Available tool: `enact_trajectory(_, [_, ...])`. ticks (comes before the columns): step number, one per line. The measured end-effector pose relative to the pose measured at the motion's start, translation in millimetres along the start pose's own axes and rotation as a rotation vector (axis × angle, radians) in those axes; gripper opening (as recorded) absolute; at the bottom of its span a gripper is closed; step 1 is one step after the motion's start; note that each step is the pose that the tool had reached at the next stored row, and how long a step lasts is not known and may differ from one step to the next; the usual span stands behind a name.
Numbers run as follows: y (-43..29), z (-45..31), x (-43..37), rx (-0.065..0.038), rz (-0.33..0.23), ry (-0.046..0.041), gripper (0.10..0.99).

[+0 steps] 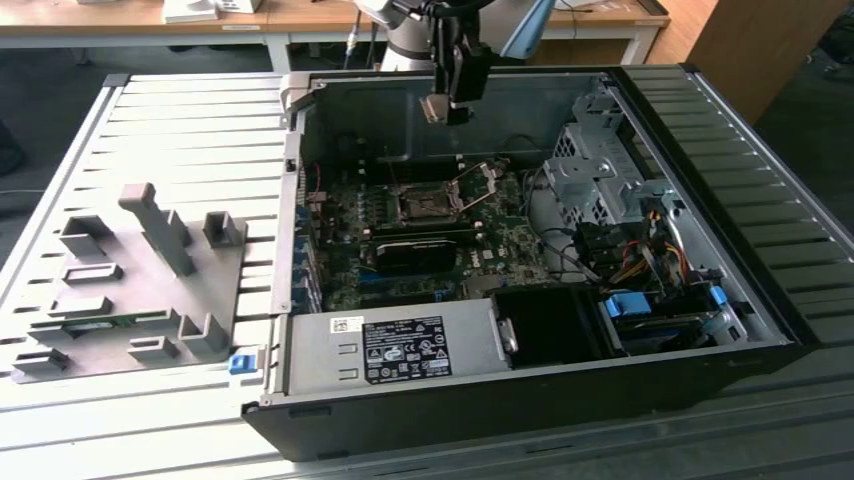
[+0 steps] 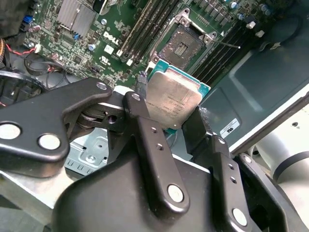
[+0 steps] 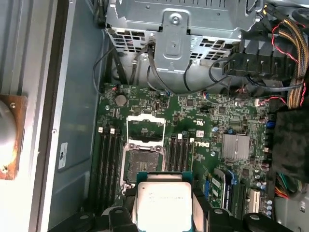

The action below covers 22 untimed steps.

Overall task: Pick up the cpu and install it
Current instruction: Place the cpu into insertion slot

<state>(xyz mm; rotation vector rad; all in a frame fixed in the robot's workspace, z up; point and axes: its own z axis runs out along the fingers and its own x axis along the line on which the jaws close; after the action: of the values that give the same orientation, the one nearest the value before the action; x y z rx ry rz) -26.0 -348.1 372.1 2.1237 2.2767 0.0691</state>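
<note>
I see a matte black gripper (image 2: 171, 108), its linkage bars (image 2: 149, 145) studded with round silver rivets (image 2: 175, 193); the arm (image 1: 400, 40) is pale grey tubing with a light-blue cap (image 1: 527, 30).

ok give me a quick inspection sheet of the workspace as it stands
surface: grey slatted metal table, carrying the open black computer case
job's things: small flat square silvery-topped cpu, held in the air over the green motherboard; its metal-framed socket stands open and bare
clutter: grey holder plate with upright blocks, beside the case
grippers: black gripper, shut on cpu
cables: yellow, red and black wire bundle inside the case, away from the socket
surroundings: wooden desks behind the table
</note>
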Motion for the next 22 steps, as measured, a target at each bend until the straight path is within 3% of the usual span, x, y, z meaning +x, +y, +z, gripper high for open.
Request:
enact_trajectory(10, [-0.3,6.0,2.3,-0.001,0.036,-0.0013,0.541])
enact_trajectory(14, [-0.5,10.8,2.6,-0.001,0.037,0.0099,0.541])
enact_trajectory(22, [-1.5,17.2,3.2,-0.001,0.053,0.0090,0.541])
